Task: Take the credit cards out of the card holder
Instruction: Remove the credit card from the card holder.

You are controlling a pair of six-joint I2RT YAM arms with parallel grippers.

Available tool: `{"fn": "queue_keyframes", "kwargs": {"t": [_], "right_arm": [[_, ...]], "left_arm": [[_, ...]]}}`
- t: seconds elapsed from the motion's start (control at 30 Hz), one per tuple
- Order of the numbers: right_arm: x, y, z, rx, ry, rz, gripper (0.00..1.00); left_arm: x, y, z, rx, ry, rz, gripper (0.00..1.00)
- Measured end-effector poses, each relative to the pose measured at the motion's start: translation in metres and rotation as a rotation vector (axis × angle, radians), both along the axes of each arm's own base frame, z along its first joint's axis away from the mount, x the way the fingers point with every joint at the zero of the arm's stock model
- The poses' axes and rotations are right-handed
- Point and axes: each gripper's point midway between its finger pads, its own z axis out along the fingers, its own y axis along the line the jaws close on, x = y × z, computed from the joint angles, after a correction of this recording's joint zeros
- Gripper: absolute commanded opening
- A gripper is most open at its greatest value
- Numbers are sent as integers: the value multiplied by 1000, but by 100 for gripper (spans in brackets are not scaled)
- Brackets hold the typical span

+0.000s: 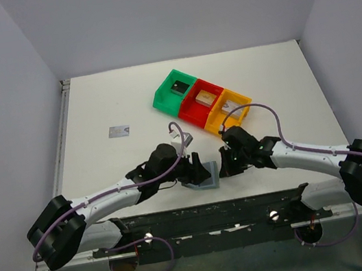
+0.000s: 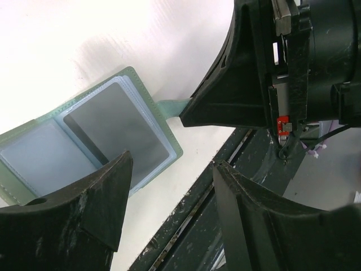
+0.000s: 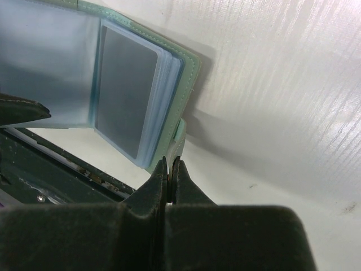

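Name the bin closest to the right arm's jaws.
The orange bin, at the right end of the row; the red bin and green bin sit farther off.

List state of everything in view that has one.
card holder: open
grey card: inside holder
left gripper: open, over holder
right gripper: shut on holder's tab
silver card: loose on table
green bin: holds dark card
red bin: holds tan card
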Motion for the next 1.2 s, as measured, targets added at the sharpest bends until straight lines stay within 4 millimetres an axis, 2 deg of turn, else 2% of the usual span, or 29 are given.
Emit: {"fn": "queue_keyframes", "kwargs": {"t": [0.17,0.4,0.7,0.93,1.2], "right_arm": [[-1,0,3,16,-10,4,0],[0,5,23,81,-57,17,0],[-1,24,51,218,-104,71,0],[-4,27,52,241,-101,87,0],[-6,26,48,236,-93,88,0]], "left_arm": [[4,2,-3,13,-6,25,70],[9,13,-16,68,6,88,70],[9,20,-30,108,31,116,71],[10,21,-30,112,28,126,70],[12,23,-35,130,33,143,63]]}}
